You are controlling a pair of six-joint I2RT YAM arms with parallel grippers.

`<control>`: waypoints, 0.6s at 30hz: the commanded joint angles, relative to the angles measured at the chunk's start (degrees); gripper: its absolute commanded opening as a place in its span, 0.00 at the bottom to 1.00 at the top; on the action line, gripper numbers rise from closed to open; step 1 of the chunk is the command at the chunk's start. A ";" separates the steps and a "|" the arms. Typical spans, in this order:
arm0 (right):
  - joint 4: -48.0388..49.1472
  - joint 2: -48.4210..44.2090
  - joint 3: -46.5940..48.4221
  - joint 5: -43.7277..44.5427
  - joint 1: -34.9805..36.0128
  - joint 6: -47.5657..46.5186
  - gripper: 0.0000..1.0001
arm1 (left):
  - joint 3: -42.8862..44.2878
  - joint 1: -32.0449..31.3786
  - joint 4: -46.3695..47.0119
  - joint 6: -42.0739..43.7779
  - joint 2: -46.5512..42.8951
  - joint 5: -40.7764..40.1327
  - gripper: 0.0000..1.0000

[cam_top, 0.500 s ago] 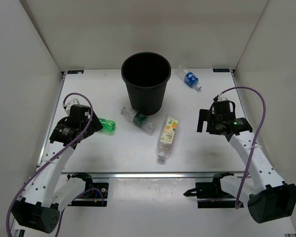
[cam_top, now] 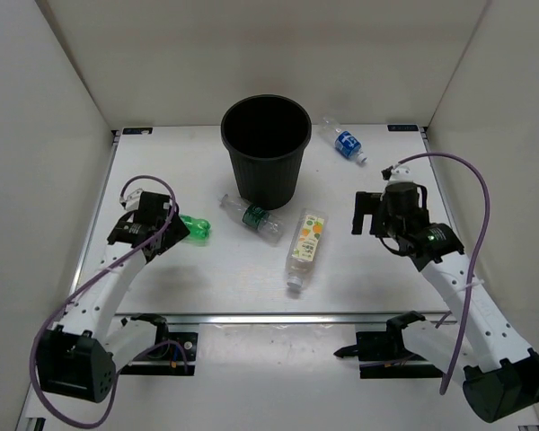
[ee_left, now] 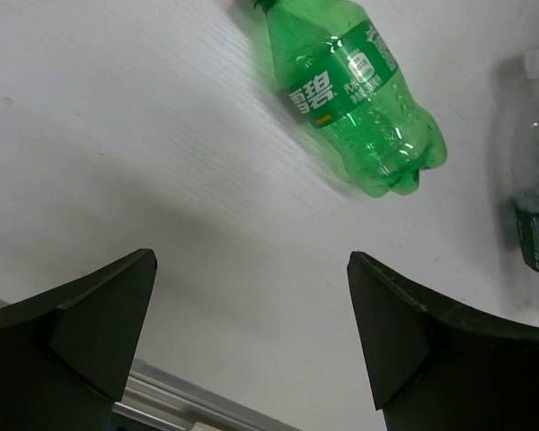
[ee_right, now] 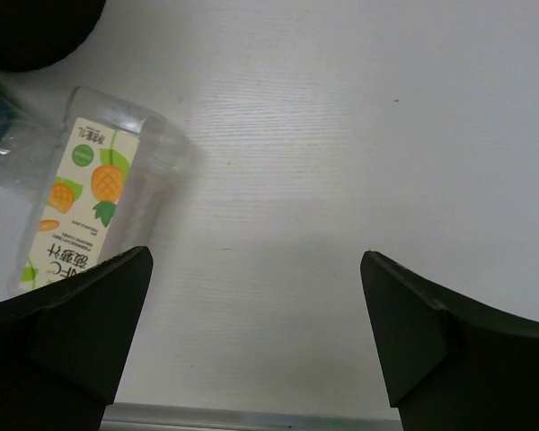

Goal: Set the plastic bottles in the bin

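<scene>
**Clearing job found not yet begun**

All four plastic bottles were seen lying outside the bin (cam_top: pixel 268 175): the green bottle (ee_left: pixel 359 99) at its 8 o'clock, the green-labelled bottle (cam_top: pixel 254 218) at 6, the yellow-orange-labelled bottle (cam_top: pixel 307 242) at 5 and the blue-labelled bottle (cam_top: pixel 345 142) at 2. The left gripper (ee_left: pixel 251 269) and right gripper (ee_right: pixel 256 265) were held spread wide, with nothing grasped. Every pickup was judged outstanding.
</scene>
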 commanded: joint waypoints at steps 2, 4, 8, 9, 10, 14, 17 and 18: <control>1.25 3.83 0.86 3.00 -0.42 -0.20 0.99 | -0.90 1.45 6.51 -3.04 5.00 0.42 0.98; 1.52 4.63 0.34 4.07 0.37 0.24 0.99 | 0.06 1.44 7.48 -4.62 8.00 -0.46 0.99; 1.60 6.39 0.25 2.05 -1.90 1.38 1.00 | 1.65 2.94 10.55 -6.65 13.09 -0.90 0.99; 1.78 6.04 -0.19 0.57 -2.78 0.95 0.99 | 2.08 3.20 11.60 -7.43 13.98 -0.81 0.99; 1.95 6.13 -0.28 0.38 -3.57 1.12 0.99 | 2.35 3.29 13.18 -8.49 14.42 -0.46 0.99; 1.95 7.18 -0.72 -1.56 -5.33 0.94 0.99 | 2.09 2.33 18.46 -11.83 16.35 1.73 0.98; 1.86 7.88 -1.24 -2.52 -5.95 0.95 0.99 | 2.88 1.71 20.23 -12.98 18.20 1.83 0.99; 1.95 7.97 -1.16 -2.35 -5.69 1.29 0.99 | 3.14 1.71 20.49 -13.15 18.90 1.22 0.99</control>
